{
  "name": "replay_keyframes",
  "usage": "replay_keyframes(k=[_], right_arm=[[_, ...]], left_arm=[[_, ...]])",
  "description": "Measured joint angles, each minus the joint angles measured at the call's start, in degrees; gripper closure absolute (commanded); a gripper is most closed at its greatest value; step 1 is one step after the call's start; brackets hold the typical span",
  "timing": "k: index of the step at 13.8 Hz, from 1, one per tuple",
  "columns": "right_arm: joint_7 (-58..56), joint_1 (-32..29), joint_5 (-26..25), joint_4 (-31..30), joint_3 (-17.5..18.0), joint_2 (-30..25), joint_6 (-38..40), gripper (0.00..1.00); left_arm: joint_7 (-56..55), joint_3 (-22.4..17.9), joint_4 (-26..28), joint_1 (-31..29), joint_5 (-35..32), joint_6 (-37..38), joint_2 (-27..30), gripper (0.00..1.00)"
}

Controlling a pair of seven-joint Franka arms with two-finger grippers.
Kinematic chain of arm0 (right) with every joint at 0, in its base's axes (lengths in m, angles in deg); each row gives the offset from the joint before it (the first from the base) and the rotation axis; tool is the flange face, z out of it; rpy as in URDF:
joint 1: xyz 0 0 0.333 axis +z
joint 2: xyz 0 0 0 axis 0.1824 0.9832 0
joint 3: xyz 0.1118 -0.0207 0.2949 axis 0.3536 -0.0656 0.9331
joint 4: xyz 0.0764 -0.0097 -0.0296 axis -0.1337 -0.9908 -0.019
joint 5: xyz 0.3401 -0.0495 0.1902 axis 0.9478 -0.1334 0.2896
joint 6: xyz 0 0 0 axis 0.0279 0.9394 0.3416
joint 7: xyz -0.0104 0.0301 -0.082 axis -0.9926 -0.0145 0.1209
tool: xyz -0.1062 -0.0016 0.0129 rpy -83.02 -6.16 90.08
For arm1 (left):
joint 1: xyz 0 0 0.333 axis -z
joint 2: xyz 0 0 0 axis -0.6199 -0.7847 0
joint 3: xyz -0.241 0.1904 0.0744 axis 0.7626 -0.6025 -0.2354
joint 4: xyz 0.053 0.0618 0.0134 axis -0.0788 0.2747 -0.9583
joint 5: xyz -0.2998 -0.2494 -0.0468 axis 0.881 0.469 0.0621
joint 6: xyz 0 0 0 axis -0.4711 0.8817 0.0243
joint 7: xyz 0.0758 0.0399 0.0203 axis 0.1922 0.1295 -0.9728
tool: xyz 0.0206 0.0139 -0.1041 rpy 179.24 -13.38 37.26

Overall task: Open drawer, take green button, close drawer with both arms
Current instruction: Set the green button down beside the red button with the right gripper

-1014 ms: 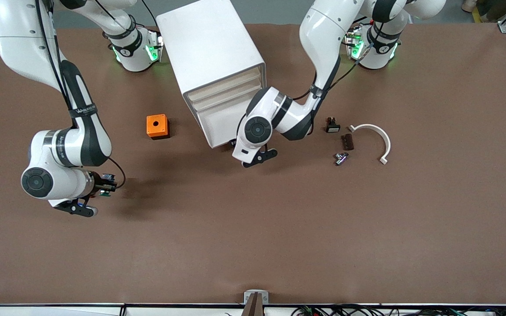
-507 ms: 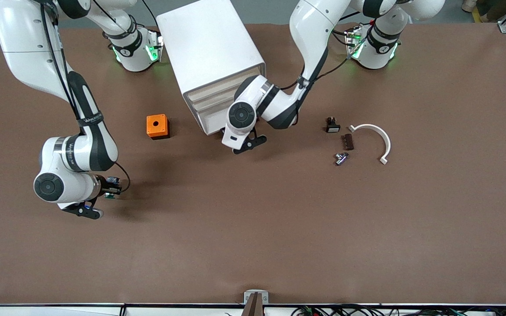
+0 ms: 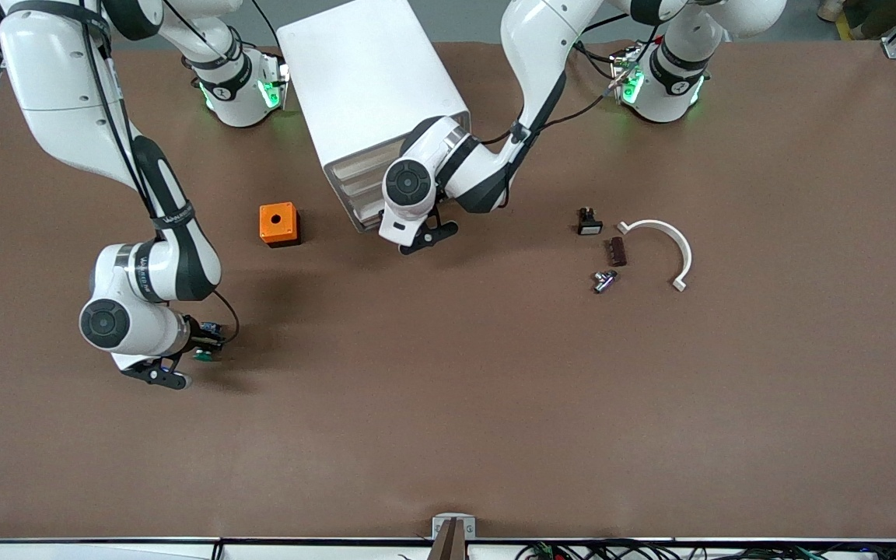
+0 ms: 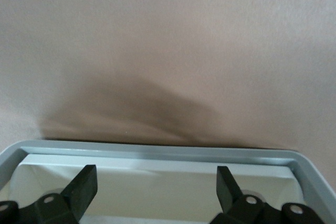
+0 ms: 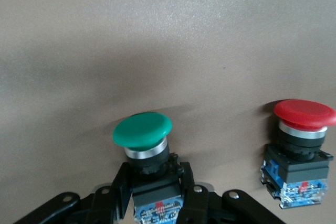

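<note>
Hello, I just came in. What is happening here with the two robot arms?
The right gripper is shut on the green button, holding it over the table toward the right arm's end; a red button shows beside it in the right wrist view. The left gripper, open, is at the front of the lowest drawer of the white cabinet, which looks nearly shut.

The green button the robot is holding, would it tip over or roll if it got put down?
The green button probably tips easily: its domed cap overhangs the narrower body. On its side the round cap might roll. The right gripper is shut on the boxy body, likely the steadiest place to hold.
</note>
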Motion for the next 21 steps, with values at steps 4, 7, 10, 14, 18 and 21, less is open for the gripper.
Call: replay_keyframes(k=[4,7,10,14,18,21], right_arm=[[0.2,0.0,0.0,-0.1,0.0,0.0,0.0,0.00],[0.4,-0.6,0.0,0.4,-0.2,-0.9,0.9,0.00],[0.3,-1.8,0.0,2.5,-0.1,-3.9,7.6,0.00],[-7.5,-2.5,3.1,3.0,0.0,-8.8,13.4,0.00],[-14.0,-3.6,5.2,3.6,0.0,-16.1,21.2,0.00],[-14.5,-3.6,5.2,3.7,0.2,-22.5,26.3,0.00]], left_arm=[[-1.0,0.4,0.0,0.4,0.0,0.0,0.0,0.00],[-1.6,0.5,0.1,0.5,0.0,0.0,0.0,0.00],[-2.9,-0.2,0.0,0.3,0.0,-0.1,0.3,0.00],[-2.8,-6.0,-0.5,-3.6,-0.4,-0.6,4.0,0.00],[-2.7,-10.2,-0.7,-10.2,-7.5,1.2,11.9,0.00],[2.7,-10.4,-0.6,-15.7,-14.3,5.0,17.2,0.00]])
